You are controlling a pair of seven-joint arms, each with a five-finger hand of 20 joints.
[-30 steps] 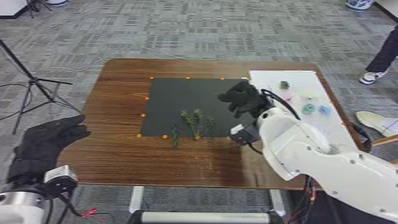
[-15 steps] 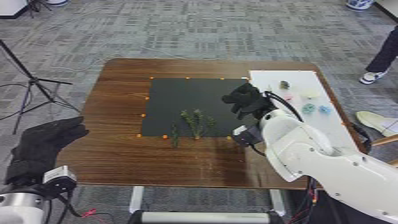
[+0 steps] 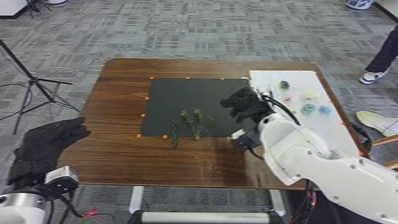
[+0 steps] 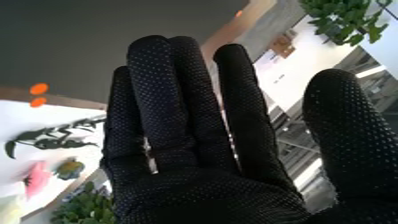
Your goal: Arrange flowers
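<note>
R hand [image 3: 244, 104] above R part of black mat [image 3: 182, 95] — fingers straight, thumb spread well away. L hand [image 3: 44, 145] by table's [image 3: 111, 105] L edge, relaxed, thumb apart. Green sprigs [image 3: 194, 120] at mat's near edge; colored flowers [image 3: 308, 108] on white sheet [image 3: 268, 77], R side.

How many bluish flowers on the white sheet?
2: a teal flower, and right beside it a light blue flower, nearer the right edge of the white sheet. The right arm may hide more.
</note>
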